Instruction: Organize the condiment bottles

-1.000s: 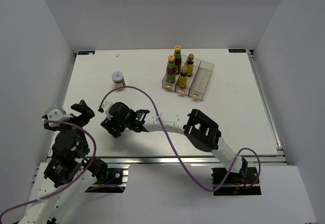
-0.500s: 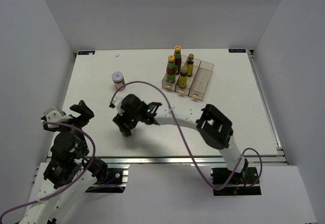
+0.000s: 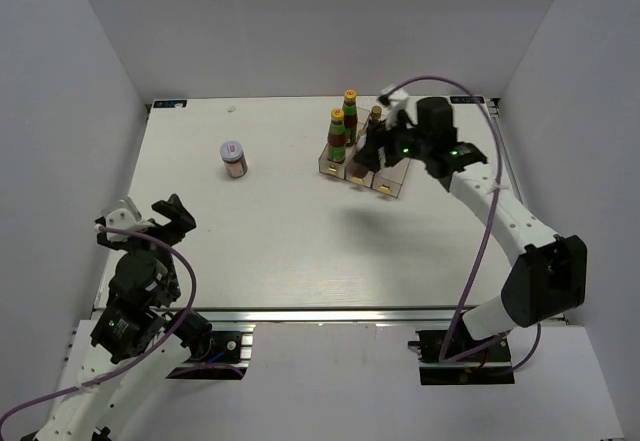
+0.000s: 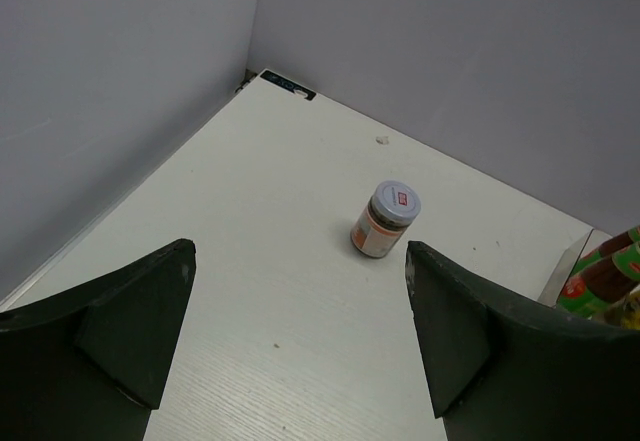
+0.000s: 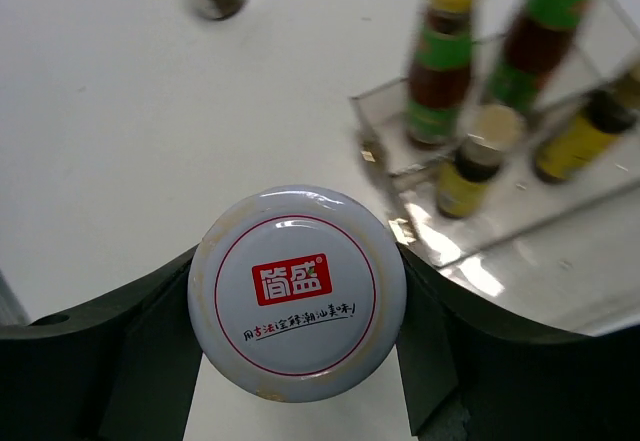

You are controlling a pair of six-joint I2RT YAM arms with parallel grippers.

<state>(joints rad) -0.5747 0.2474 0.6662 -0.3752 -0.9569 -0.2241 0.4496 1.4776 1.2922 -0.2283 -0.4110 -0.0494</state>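
My right gripper (image 5: 297, 306) is shut on a squat jar with a white lid (image 5: 297, 291), held in the air beside the clear tray (image 5: 440, 231). In the top view that gripper (image 3: 372, 153) hangs over the tray's near end and hides the jar. Two red sauce bottles (image 3: 337, 136) (image 3: 350, 111) and two slim gold-capped bottles (image 3: 375, 117) stand in the tray; the right wrist view shows two slim bottles (image 5: 470, 166) (image 5: 580, 131). A second white-lidded jar (image 3: 233, 158) (image 4: 385, 219) stands alone at the back left. My left gripper (image 3: 150, 223) (image 4: 300, 341) is open over the front left, holding nothing.
The tray's right compartment (image 3: 400, 166) holds nothing. White walls close in the table on three sides. A purple cable loops above my right arm (image 3: 490, 196).
My right arm has swung from the front left of the table across to the tray at the back right, carrying the jar. My left arm has barely shifted.
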